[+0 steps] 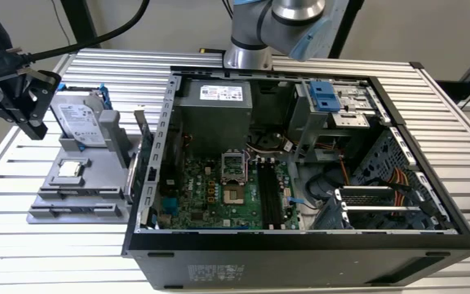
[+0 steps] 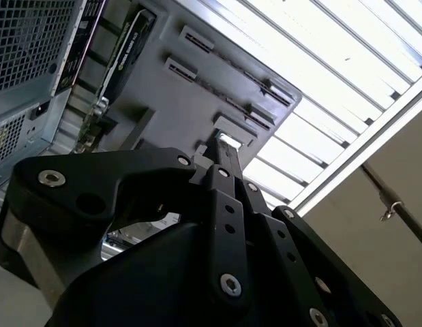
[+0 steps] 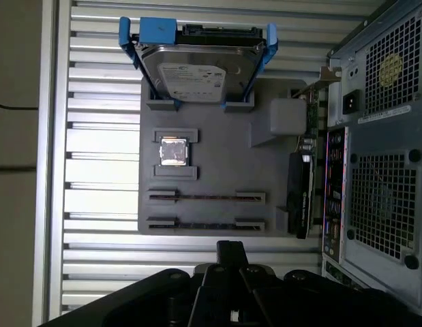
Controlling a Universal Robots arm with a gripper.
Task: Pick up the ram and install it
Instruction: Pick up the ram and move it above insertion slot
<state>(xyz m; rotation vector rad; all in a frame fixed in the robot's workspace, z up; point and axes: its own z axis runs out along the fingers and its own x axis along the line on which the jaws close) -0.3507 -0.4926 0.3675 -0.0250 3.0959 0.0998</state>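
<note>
The grey holder [image 1: 96, 184] lies by the table's [image 1: 112, 64] edge at the exterior view's left, just beside the open case [image 1: 300, 263]. It carries a drive [image 3: 200, 71] standing in a blue bracket, its white label unreadable. A chip [image 3: 172, 150] sits in a square recess and a card [image 3: 299, 197] stands on edge. The ram [image 3: 207, 197] appears as a thin edge in the slot nearest the chip. The end effector [image 1: 29, 113] hangs near the holder; it is closed. The case holds a motherboard [image 1: 210, 202] and a labelled power supply [image 1: 215, 110].

Exterior view over case [image 1: 300, 263], wrist views close over tray [image 3: 217, 170]
</note>
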